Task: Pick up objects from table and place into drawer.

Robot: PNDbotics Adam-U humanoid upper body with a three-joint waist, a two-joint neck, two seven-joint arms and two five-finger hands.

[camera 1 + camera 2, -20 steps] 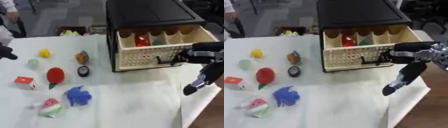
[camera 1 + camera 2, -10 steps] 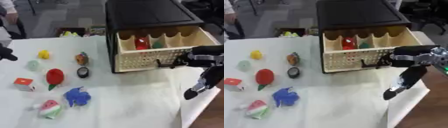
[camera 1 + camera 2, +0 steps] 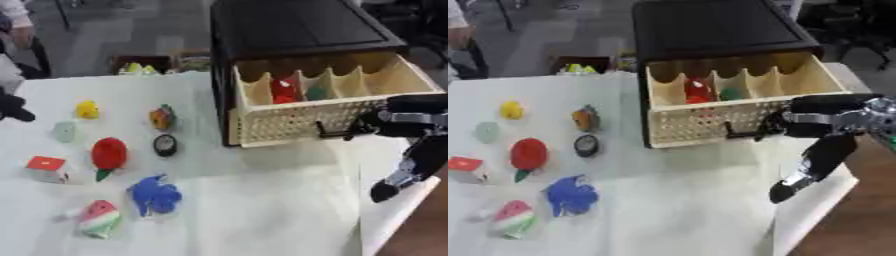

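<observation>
Hand beside open drawer

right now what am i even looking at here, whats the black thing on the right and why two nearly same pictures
Both pictures come from a stereo camera in a humanoid robot's head, looking down at a white table; they show the same moment from its left and right eyes. The black thing is the robot's right hand, its fingers at the dark handle on the front of a pulled-out cream drawer in a black cabinet. Whether the fingers grip the handle is unclear. A red item and a green one already lie in the drawer. Small toys lie spread over the table, among them a red strawberry shape, a blue piece and a watermelon slice. A dark shape at the left edge may be the left hand.
</observation>
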